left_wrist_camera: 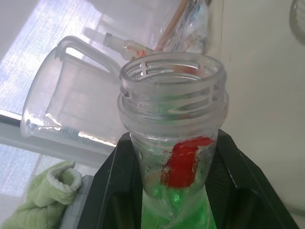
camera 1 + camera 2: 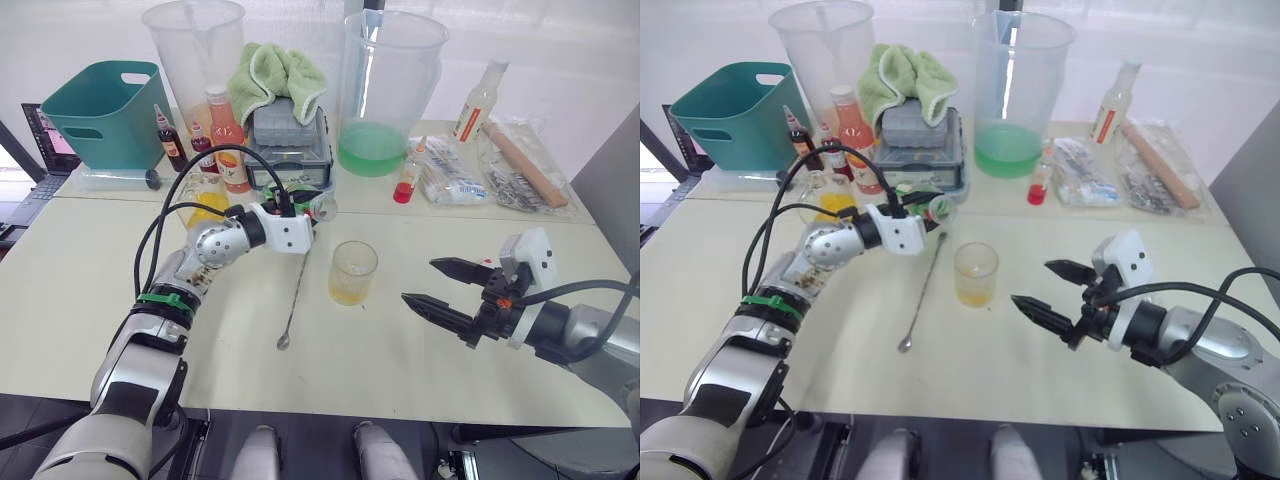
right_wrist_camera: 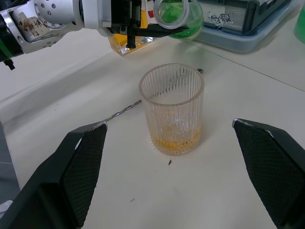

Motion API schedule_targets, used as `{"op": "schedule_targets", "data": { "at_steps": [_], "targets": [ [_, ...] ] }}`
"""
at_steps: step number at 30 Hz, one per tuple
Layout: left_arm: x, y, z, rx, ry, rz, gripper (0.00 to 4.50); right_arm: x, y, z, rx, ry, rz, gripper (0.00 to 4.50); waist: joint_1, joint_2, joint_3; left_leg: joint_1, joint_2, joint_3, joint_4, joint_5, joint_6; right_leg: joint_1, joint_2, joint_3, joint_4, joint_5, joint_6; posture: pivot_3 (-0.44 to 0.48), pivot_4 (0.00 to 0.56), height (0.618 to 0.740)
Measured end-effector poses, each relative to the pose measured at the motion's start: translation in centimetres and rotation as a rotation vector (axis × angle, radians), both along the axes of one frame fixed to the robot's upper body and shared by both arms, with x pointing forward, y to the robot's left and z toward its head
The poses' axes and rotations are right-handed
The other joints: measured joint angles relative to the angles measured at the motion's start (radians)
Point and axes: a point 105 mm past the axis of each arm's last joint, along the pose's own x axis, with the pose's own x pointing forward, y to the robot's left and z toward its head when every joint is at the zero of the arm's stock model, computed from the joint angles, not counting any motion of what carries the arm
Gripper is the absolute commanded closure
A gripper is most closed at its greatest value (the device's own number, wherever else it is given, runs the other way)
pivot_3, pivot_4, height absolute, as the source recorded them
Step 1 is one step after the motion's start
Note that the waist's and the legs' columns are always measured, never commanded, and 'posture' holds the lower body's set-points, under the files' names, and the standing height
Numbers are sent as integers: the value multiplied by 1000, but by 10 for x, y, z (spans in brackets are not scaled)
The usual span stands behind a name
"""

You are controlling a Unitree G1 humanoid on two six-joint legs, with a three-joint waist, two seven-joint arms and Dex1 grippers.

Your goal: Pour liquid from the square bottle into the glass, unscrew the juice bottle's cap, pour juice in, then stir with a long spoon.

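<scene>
My left gripper (image 1: pixel 174 200) is clamped on the juice bottle (image 1: pixel 174 143) — looks uncapped, tipped toward the glass (image 2: pixel 352 272) — right gripper (image 2: pixel 447 286) wide apart, empty.

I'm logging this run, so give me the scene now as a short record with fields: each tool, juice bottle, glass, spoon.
left tool: shut on the juice bottle, held tilted, mouth open, cap off
right tool: open, beside the glass, holding nothing
glass: upright on the table, a little yellow liquid at the bottom
long spoon: lying flat on the table left of the glass
</scene>
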Motion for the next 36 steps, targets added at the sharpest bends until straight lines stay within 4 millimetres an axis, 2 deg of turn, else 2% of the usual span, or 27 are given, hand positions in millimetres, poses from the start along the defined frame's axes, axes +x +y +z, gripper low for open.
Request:
{"op": "schedule_targets", "data": {
  "at_steps": [8, 21, 36],
  "targets": [
    [1, -6, -2, 17, -46, 12, 3220, 2, -1, 1, 0, -16, -18, 20, 1, 0, 0, 0, 0, 0, 0, 0, 0, 0, 0, 0, 0, 0, 0, 0, 150, 728],
    [-11, -31, -2, 99, -138, -59, 3220, 4, -1, -1, -13, -45, -35, 20, 1, 0, 0, 1, -1, 0, 1, 0, 0, 0, 0, 0, 4, 0, 0, 0, 150, 728],
    [-13, -29, -8, 174, -233, -54, 3220, 3, 0, -4, -12, -39, -33, 20, 0, 0, 0, 1, -2, -1, 11, 0, 0, 0, 0, 0, 14, 0, 1, 0, 150, 728]
  ]
}}
